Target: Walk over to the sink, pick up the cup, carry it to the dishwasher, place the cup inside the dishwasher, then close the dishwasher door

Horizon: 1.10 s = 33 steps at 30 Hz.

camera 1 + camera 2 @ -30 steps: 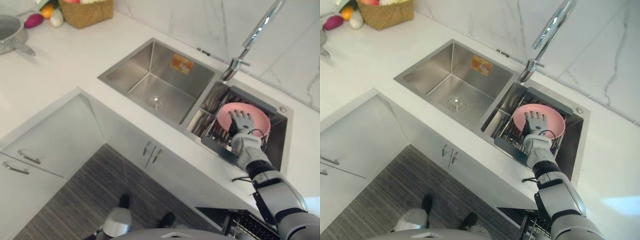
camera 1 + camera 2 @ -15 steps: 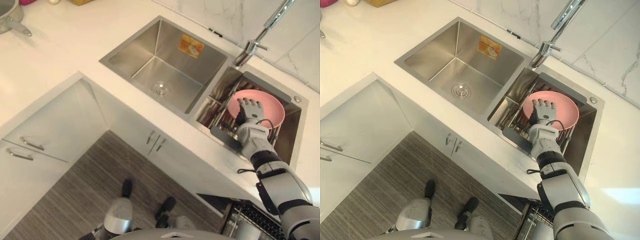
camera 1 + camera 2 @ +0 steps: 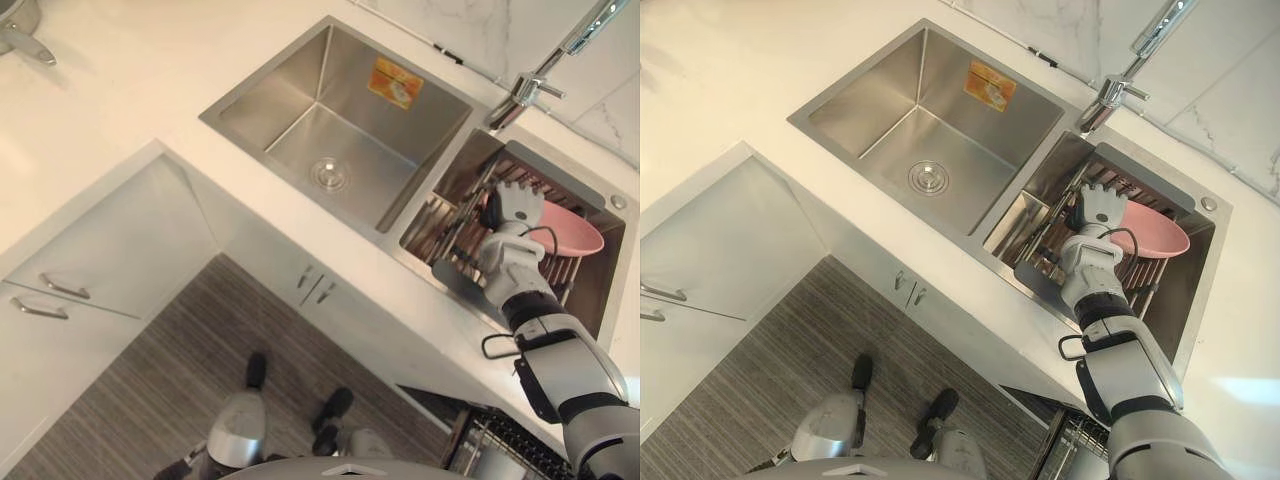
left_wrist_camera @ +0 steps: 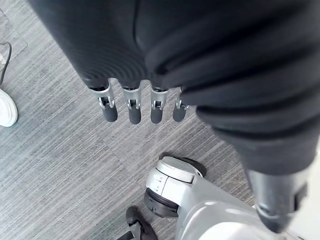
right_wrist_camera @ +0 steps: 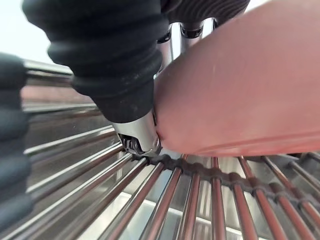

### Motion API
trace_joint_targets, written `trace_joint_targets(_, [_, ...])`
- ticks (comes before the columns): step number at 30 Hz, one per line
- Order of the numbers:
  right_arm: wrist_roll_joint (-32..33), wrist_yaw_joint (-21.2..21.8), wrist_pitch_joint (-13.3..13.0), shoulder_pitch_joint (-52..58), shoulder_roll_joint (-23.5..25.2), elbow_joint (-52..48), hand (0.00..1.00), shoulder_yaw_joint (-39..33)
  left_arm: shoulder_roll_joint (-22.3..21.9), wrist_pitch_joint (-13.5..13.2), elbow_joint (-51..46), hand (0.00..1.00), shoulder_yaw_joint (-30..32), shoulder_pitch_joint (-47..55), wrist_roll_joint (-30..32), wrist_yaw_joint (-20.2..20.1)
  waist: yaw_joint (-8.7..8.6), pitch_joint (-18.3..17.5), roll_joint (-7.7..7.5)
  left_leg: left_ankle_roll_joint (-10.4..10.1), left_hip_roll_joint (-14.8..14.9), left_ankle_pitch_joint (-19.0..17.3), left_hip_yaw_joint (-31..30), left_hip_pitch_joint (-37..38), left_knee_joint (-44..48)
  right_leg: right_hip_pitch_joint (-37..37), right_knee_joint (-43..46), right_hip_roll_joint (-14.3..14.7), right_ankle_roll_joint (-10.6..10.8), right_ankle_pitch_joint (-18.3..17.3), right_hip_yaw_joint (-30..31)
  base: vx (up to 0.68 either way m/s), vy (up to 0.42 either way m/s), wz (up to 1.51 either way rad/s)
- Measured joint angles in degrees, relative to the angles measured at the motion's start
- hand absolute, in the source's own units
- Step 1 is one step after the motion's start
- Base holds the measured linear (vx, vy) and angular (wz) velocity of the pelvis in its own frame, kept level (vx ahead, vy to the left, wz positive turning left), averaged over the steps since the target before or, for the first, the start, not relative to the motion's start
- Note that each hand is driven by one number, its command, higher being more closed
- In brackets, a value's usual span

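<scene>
Right hand (image 3: 511,204) pinches the rim of the pink bowl (image 3: 570,232), tilted on the wire rack (image 5: 200,200) in the sink (image 3: 300,100), so I lift slowly, keeping thumb pressure firm; left hand (image 4: 134,112) hangs relaxed.

A white counter (image 3: 120,90) is spread across the upper frame, and a double sink (image 3: 300,140) is set into it. A pan (image 3: 14,14) is placed at upper left. A pink bowl (image 3: 572,232) is carried by the rack (image 3: 452,222) at right.
</scene>
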Motion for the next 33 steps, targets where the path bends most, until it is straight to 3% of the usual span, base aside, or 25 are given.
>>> trace_joint_targets(6, [-0.2, -2.1, 0.1, 0.0, -1.4, -1.7, 1.00, -0.2, -0.4, -0.2, 0.0, 0.00, -0.1, 0.0, 0.0, 0.1, -0.13, 0.0, 0.00, 0.1, 0.1, 0.1, 0.4, 0.3, -0.3, 0.1, 0.2, 0.0, -0.1, -0.1, 0.4, -0.01, 0.009, -0.01])
trace_joint_targets(16, [0.0, -0.5, 0.0, 0.0, -3.7, -1.6, 1.00, -0.2, -0.4, -0.2, 0.7, 0.00, -0.5, 0.0, 0.0, 0.1, -0.07, 0.0, -0.03, -0.2, 0.1, -0.1, 1.3, 0.5, -0.4, 0.0, -0.1, 0.0, 0.0, -0.6, 1.4, -0.01, 0.013, -0.04])
trace_joint_targets(20, [6.2, -0.8, -0.2, -0.1, -3.9, -1.6, 1.00, -0.4, -0.4, -0.4, 0.7, 0.00, -1.0, 0.0, 0.0, 0.1, -0.20, 0.0, -0.08, -0.1, 0.1, -0.1, 1.4, 0.5, -0.4, 0.0, -0.2, 0.0, 0.1, 0.1, 1.4, 0.05, -0.002, 0.00])
trace_joint_targets(23, [7.3, -1.0, -0.3, -0.1, -3.9, -1.7, 1.00, -0.7, -0.4, -0.5, 0.7, 0.00, -1.0, 0.0, 0.1, 0.1, -0.33, -0.1, -0.15, 0.1, 0.1, 0.0, 1.6, 0.7, -0.4, 0.1, -0.3, 0.1, 0.1, 0.3, 1.6, 0.05, -0.006, -0.03])
trace_joint_targets(33, [6.2, 1.1, 0.2, -0.6, -5.1, -8.7, 1.00, -5.0, -0.4, 0.1, 1.0, 0.00, -1.0, -0.1, 2.4, 0.5, -3.06, -0.6, -0.93, 0.1, 0.3, -0.7, 5.2, 2.5, -0.4, 0.4, -1.3, 0.4, -0.2, 1.1, 5.2, 0.01, 0.017, -0.18])
